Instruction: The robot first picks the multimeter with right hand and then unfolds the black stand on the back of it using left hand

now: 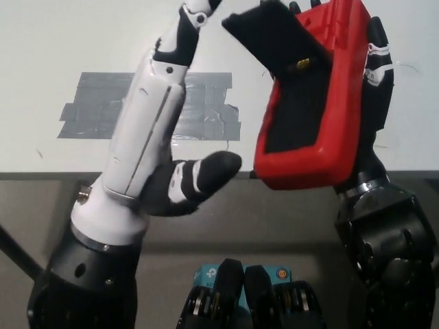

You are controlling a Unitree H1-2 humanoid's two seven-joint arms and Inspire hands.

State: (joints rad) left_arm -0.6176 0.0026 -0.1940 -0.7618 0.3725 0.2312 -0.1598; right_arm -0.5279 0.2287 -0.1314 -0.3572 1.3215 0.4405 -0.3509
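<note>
The black right hand (374, 103) is holding the red multimeter (322, 103) up in the air above the near edge of the white desk (62, 41), its fingers wrapping around the far right side of the case so that the back of the device is facing the camera. The multimeter is standing roughly upright, tilting a little to the right, with its lower end hanging just past the desk edge. The black stand (271, 34) on its back is swinging out from the case at the top, angling up and to the left, hinged near a small yellow mark. The white left hand (154, 130) is reaching upward beside the multimeter with fingers spread and holding nothing; its fingertips (195, 10) are sitting right next to the free end of the stand, though contact cannot be made out. A patch of grey tape (89, 103) is lying on the desk behind the left hand.
</note>
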